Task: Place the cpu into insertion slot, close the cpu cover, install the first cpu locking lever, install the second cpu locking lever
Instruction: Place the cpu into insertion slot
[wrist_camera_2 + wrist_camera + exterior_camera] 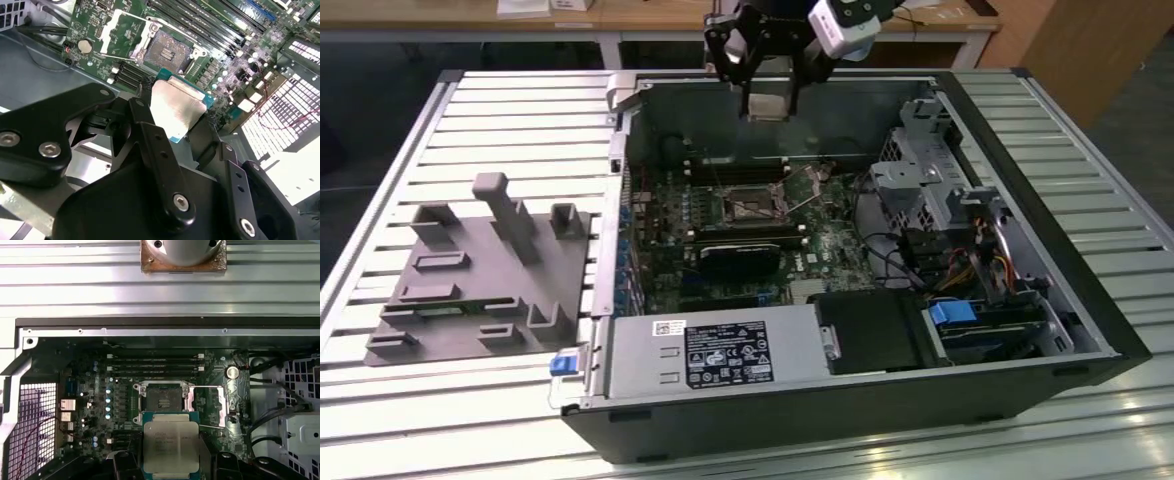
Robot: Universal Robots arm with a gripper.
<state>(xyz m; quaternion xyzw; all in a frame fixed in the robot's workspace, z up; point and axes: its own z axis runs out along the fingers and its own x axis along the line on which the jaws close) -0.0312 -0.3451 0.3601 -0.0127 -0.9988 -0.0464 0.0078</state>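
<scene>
I work over a table of ribbed silvery aluminium slats. Pale wooden desks stand at the back of the room. A black computer tower case lies on its side on the slats with its side panel off, so the green circuit board faces up. A grey plastic fixture with upright pegs sits on the slats at the exterior view's left, just beside the case.

My black two-fingered gripper hangs in the air over the circuit board in the case. It is clenched on the small flat square cpu with the silvery-grey metal face, with one finger against each of two opposite edges. The chip is clear of the board and well apart from the socket.

In the first wrist view the cpu turns its metal face to the camera. Its slightly longer axis runs from my fingers towards the square dark-centred insertion slot with its thin silver frame, and its edges run parallel to that frame. In the second wrist view a green rim shows at the chip's far edge.

The slot has its dark centre bare. The thin silver windowed cpu cover is swung open beside it.
</scene>
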